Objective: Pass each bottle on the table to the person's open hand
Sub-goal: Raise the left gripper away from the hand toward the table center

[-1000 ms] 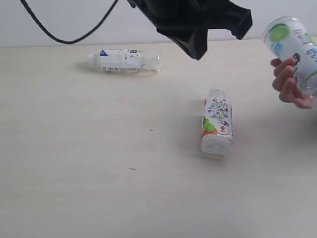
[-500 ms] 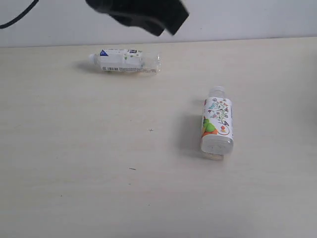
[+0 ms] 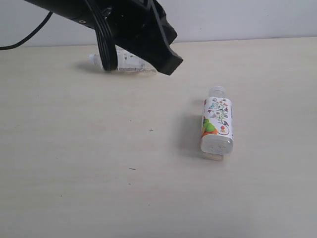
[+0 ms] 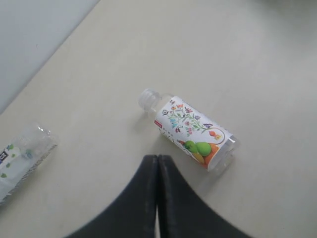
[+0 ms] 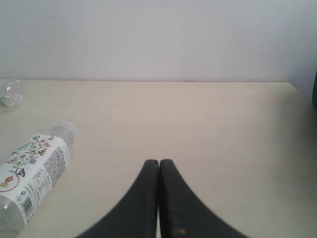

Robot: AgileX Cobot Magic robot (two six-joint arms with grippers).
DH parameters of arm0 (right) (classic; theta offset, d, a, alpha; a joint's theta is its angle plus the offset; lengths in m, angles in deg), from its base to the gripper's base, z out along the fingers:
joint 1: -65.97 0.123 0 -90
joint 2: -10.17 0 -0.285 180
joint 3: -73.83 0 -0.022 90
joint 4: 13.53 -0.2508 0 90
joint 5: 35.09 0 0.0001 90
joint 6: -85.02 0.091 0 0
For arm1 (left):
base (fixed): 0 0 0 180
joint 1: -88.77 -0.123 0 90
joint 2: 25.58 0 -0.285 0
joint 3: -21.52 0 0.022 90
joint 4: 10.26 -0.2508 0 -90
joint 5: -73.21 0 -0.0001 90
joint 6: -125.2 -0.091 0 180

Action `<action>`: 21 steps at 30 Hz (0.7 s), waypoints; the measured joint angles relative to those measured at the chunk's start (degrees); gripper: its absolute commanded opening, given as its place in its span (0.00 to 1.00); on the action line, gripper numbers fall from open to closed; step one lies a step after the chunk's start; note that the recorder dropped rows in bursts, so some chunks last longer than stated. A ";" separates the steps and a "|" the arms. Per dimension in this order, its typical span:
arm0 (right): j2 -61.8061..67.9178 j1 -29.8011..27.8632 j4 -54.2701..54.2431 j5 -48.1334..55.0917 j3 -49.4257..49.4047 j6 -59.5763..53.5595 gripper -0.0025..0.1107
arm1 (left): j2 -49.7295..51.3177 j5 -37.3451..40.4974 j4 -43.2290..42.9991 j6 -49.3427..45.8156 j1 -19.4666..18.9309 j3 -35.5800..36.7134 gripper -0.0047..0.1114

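Table [image 3: 74,148]: two bottles are carried, both judged to be awaiting handover.
Floral bottle [image 3: 217,125]: nearer, laid on its side, untouched.
White-blue bottle [image 3: 130,63]: on its side by the far edge, partly hidden behind the left arm.
Left hand [image 4: 157,158], right hand [image 5: 159,162]: fingers pressed together, nothing gripped.

Matte black angular arm [image 3: 141,29], looped black cables [image 3: 106,53], tapered black left pincer [image 4: 157,158]
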 measured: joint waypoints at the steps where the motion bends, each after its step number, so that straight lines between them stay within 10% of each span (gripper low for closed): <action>1: 0.00 0.00 0.00 0.00 0.00 0.00 0.02 | 0.00 -0.32 0.00 0.00 0.00 0.00 0.04; 21: 0.00 0.00 0.00 0.00 0.00 0.00 0.02 | 0.00 -1.48 0.22 -0.14 0.00 0.00 0.04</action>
